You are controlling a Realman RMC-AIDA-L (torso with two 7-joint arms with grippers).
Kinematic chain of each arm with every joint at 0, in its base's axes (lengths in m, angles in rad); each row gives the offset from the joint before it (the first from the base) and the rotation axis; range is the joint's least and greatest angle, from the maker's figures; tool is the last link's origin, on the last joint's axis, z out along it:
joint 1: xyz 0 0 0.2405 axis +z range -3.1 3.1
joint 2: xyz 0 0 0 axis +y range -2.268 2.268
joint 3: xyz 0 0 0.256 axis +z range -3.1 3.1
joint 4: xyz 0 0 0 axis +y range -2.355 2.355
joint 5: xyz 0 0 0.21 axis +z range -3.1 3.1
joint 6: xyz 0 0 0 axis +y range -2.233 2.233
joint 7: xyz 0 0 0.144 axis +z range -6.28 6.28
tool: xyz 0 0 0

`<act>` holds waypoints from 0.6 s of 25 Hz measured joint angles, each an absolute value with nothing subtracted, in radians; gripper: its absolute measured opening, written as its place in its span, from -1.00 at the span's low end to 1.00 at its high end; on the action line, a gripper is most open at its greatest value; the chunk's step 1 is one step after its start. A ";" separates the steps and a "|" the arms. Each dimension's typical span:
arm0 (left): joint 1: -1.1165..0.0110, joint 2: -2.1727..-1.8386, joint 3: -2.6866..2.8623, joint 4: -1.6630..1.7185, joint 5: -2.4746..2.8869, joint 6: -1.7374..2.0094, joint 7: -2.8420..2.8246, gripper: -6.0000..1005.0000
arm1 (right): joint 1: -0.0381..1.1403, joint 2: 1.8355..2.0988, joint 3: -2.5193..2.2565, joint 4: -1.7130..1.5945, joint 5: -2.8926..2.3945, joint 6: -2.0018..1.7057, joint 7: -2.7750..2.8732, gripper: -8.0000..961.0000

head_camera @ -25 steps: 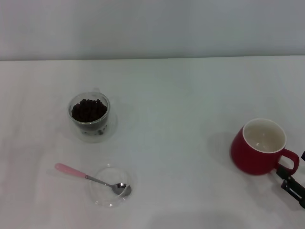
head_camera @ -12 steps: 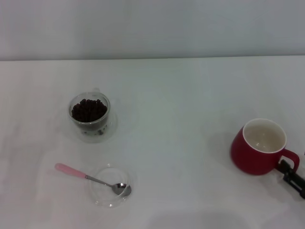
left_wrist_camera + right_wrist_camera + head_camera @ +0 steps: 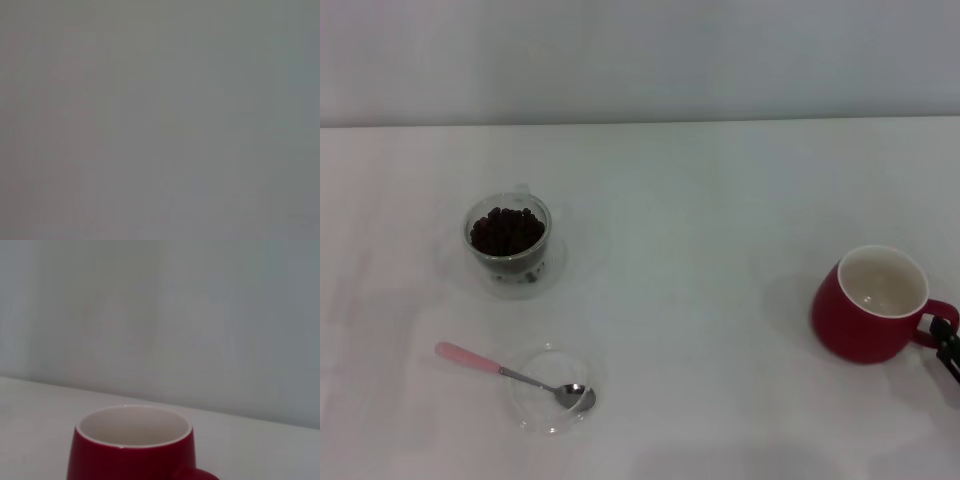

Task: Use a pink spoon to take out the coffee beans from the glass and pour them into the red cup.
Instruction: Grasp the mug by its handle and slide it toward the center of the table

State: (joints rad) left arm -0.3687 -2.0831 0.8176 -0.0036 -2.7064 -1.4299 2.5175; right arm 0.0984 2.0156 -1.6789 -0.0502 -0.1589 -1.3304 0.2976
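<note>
- The pink spoon is lying on the robot's left, near the front of the table, with its metal bowl sitting in a flat clear dish and its pink handle pointing out over the rim, away to the left and slightly back.
- The glass, heaped with coffee beans, is standing just behind the spoon, apart from it.
- The red cup is sitting well apart on the right, its inside looking empty.
- The right gripper is showing only at the frame's edge, right by the cup's handle; whether its jaws are parted cannot be told.
- The left gripper is showing nowhere, though judging by sides it is the likelier arm for the spoon.
</note>
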 joint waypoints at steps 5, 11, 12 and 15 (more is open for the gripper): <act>-0.369 -2.083 0.818 -0.002 -2.706 -1.428 2.517 0.36 | 0.107 2.016 -1.679 -0.066 -0.150 -1.312 0.297 0.09; -0.368 -2.083 0.818 -0.001 -2.709 -1.428 2.517 0.36 | 0.112 2.017 -1.685 -0.074 -0.155 -1.291 0.297 0.03; -0.367 -2.083 0.818 -0.001 -2.709 -1.428 2.517 0.36 | 0.111 2.017 -1.686 -0.074 -0.155 -1.291 0.296 0.00; -0.366 -2.083 0.818 0.000 -2.709 -1.428 2.517 0.36 | 0.111 2.017 -1.689 -0.070 -0.157 -1.292 0.291 -0.12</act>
State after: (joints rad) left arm -0.3656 -2.0831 0.8176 -0.0001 -2.7091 -1.4280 2.5172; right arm 0.1109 2.0170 -1.6895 -0.0703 -0.1570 -1.2916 0.2915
